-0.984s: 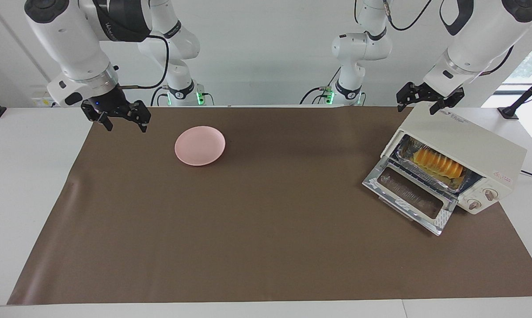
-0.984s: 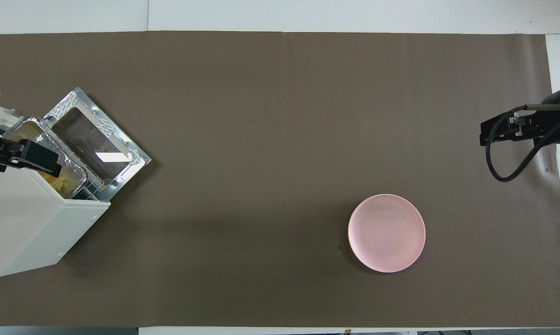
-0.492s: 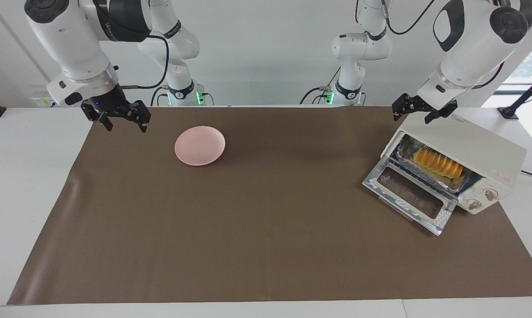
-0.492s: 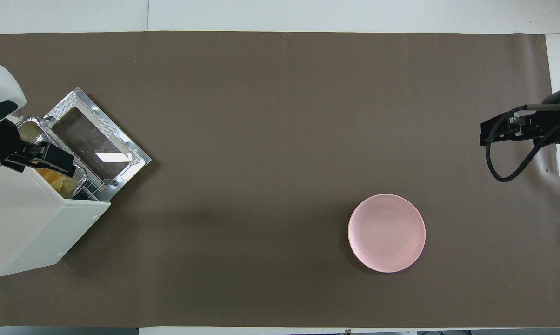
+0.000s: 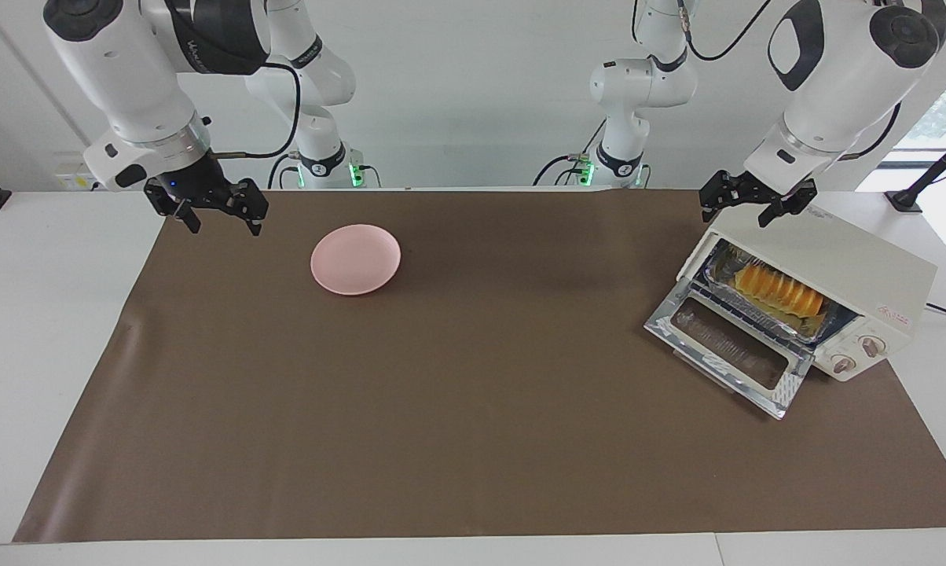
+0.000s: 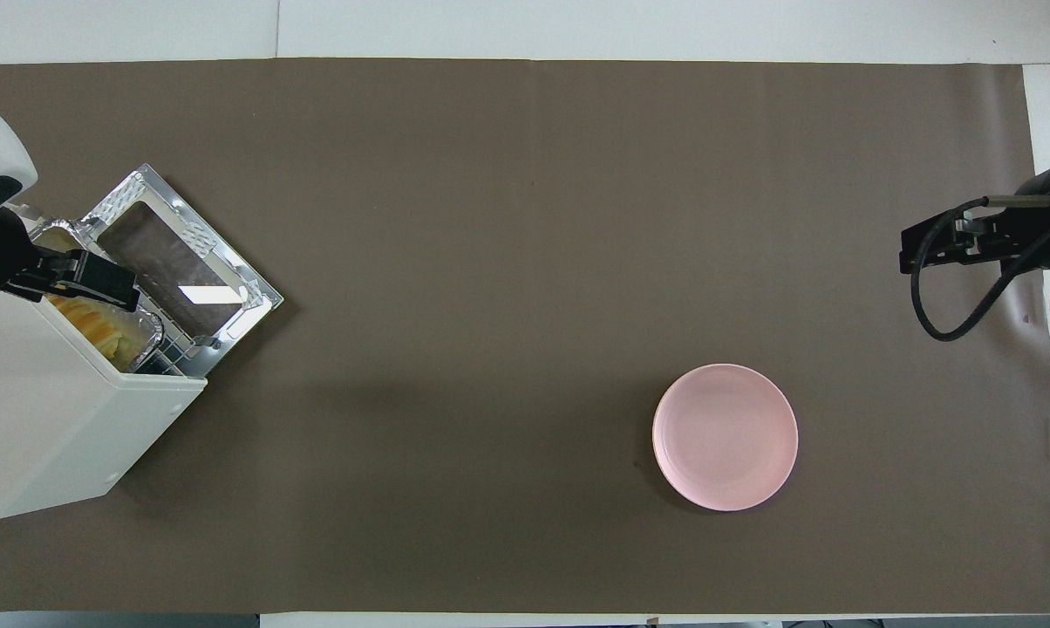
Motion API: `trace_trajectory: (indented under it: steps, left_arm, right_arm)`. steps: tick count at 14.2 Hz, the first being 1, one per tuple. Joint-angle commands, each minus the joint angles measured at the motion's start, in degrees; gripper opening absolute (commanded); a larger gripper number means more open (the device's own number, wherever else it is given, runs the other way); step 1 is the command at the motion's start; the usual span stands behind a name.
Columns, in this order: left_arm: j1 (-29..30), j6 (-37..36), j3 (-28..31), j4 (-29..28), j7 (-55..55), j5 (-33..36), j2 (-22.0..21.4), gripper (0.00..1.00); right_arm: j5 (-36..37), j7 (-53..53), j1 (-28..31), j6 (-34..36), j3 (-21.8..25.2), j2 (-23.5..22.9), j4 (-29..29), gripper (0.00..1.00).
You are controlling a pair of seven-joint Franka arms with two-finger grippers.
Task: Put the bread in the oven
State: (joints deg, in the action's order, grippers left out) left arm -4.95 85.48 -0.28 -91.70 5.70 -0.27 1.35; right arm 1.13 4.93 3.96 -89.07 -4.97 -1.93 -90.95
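The cream-white oven (image 5: 834,263) stands at the left arm's end of the table, its glass door (image 5: 728,351) dropped open. The yellow-orange bread (image 5: 779,289) lies inside it on a silver foil tray (image 5: 722,271). In the overhead view the oven (image 6: 63,419) hides most of the bread (image 6: 98,324). My left gripper (image 5: 744,204) is open and empty, up over the oven's top front edge, and shows in the overhead view (image 6: 85,281). My right gripper (image 5: 215,211) is open and empty, waiting over the mat's edge at the right arm's end (image 6: 935,249).
A round pink plate (image 5: 355,259) lies bare on the brown mat (image 5: 457,377) toward the right arm's end (image 6: 725,436). The open oven door juts out over the mat toward the table's middle.
My left gripper has shifted a little along the oven's top toward its front edge and come slightly lower. The right arm, plate, oven and bread have not moved.
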Motion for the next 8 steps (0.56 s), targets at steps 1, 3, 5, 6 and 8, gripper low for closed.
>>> trace_trajectory:
  steps: [1, 3, 5, 6, 8]
  left_arm:
    - [0.99, 1.54, -0.78, -0.94, 0.54, 0.53, -0.91, 1.00]
    - [0.99, 1.88, -0.78, -1.02, 0.28, 0.53, -0.91, 1.00]
    - [1.08, 3.64, -0.78, -1.02, 0.27, 0.53, -0.91, 1.00]
    - [1.08, 3.38, -0.78, -1.11, 0.27, 0.53, -0.91, 1.00]
    - [1.08, 3.29, -0.78, -1.29, 0.27, 0.53, -1.00, 1.00]
  right_arm:
    - [0.63, -1.33, 0.97, 0.30, -0.83, 1.14, -1.24, 1.00]
    - [0.63, -1.33, 0.97, 0.30, -0.83, 1.14, -1.24, 1.00]
    - [0.63, -1.33, 0.97, 0.30, -0.83, 1.23, -1.24, 1.00]
    - [0.63, -1.33, 0.97, 0.30, -0.83, 1.14, -1.24, 1.00]
    - [0.63, -1.33, 0.97, 0.30, -0.83, 1.14, -1.24, 1.00]
